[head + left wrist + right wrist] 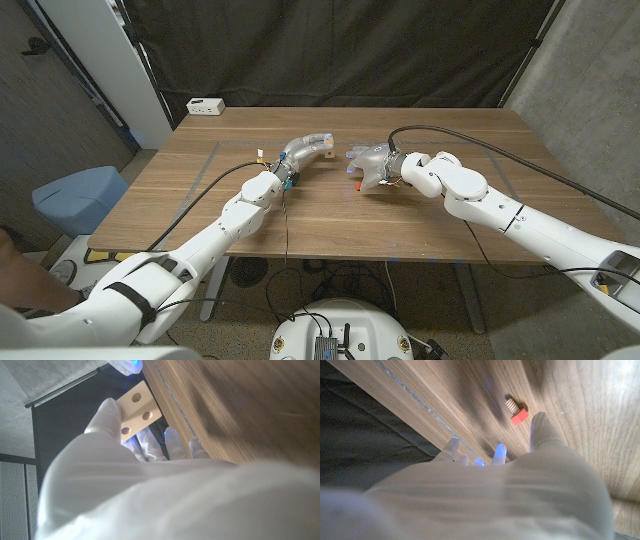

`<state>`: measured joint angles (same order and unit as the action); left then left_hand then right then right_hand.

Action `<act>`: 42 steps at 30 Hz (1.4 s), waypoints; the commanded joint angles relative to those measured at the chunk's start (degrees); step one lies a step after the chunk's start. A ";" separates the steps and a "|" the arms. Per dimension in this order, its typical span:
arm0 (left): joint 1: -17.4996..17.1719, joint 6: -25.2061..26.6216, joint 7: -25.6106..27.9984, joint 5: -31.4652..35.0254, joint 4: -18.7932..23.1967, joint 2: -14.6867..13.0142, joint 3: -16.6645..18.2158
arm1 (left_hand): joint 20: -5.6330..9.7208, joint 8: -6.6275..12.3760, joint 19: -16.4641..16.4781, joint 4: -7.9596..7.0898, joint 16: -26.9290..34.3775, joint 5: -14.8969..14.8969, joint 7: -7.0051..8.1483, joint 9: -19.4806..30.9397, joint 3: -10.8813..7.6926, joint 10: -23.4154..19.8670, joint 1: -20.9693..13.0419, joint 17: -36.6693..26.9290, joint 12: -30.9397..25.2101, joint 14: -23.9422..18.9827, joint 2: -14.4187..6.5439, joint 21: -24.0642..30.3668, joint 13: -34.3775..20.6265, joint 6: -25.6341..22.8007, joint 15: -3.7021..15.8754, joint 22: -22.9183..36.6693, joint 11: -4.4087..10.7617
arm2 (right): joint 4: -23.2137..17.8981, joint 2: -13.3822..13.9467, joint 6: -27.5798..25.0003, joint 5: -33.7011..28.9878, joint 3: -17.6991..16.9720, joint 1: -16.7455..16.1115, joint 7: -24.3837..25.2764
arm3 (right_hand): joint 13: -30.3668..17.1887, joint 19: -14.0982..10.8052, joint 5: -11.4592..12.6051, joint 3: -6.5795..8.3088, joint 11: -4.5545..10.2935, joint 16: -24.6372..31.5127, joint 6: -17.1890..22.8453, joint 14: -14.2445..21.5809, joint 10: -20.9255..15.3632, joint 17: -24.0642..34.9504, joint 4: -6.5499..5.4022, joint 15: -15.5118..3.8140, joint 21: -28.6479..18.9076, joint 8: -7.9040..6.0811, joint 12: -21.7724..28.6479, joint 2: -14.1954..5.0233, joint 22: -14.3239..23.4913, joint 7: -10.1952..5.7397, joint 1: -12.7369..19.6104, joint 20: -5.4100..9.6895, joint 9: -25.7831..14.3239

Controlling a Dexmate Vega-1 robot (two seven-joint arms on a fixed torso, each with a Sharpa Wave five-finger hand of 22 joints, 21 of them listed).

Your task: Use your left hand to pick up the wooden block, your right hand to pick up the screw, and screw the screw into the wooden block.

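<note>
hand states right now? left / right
Left hand: holding the block.
Right hand: open, over the screw, not touching it.

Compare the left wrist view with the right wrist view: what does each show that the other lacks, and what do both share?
Left wrist view alone: the wooden block, with round holes in its face, held in the left hand. Right wrist view alone: the screw, red-headed, lying on the table beyond the right hand, which holds nothing. Both share the wooden table and the dark curtain behind it.
</note>
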<state>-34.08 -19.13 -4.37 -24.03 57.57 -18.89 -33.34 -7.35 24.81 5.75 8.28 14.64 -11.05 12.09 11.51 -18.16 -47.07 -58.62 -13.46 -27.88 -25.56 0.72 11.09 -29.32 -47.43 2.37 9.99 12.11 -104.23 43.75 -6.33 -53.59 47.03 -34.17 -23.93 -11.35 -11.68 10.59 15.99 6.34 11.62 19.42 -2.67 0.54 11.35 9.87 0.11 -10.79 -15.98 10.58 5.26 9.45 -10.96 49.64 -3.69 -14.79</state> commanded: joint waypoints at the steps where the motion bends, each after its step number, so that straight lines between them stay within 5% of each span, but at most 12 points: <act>1: -0.15 0.23 0.28 0.12 0.39 -0.11 -0.03 | 0.11 1.23 0.19 -0.09 0.38 -0.35 -1.70 0.50 0.07 -1.25 0.31 -0.13 -1.67 -0.48 -1.16 0.34 -1.20 -4.01 6.56 0.28 0.64 | 1.62 -0.71 0.87 -0.10 0.84 0.71 0.68 | -0.07 -0.48 -0.02 0.47 0.23 0.18 0.21 0.15 0.01 0.11 -0.23 -0.13 -0.10 -0.76 0.11 0.43 0.20 -0.04 0.28 -0.18 -0.36; 42: 1.08 -0.29 -0.30 0.13 -2.25 0.85 -0.26 | 0.22 1.12 0.29 -0.03 0.43 -0.40 -1.76 0.52 0.43 -1.59 0.27 -0.16 -1.29 -0.61 -1.42 0.36 -1.34 -3.86 6.66 0.29 0.65 | 1.68 -1.80 -2.74 -2.61 2.52 1.55 -3.32 | -0.21 -0.68 0.05 1.25 0.14 0.33 3.56 0.29 -0.80 0.39 -0.63 -0.29 -0.02 -4.09 0.53 0.99 0.23 1.22 0.58 -0.27 -2.13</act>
<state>-33.30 -19.14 -4.18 -23.69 55.99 -18.26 -33.55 -7.26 24.81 5.85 8.47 14.69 -11.26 12.09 11.51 -17.50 -47.24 -59.01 -13.44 -27.45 -25.87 0.32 11.09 -29.32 -47.43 2.68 9.99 11.94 -102.54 42.34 -8.18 -55.62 49.07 -33.06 -25.90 -11.33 -12.09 10.59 16.66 6.34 11.62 22.32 -2.46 0.10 11.61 9.20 -0.11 -10.80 -19.72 10.82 5.79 9.45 -9.94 50.16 -3.69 -16.65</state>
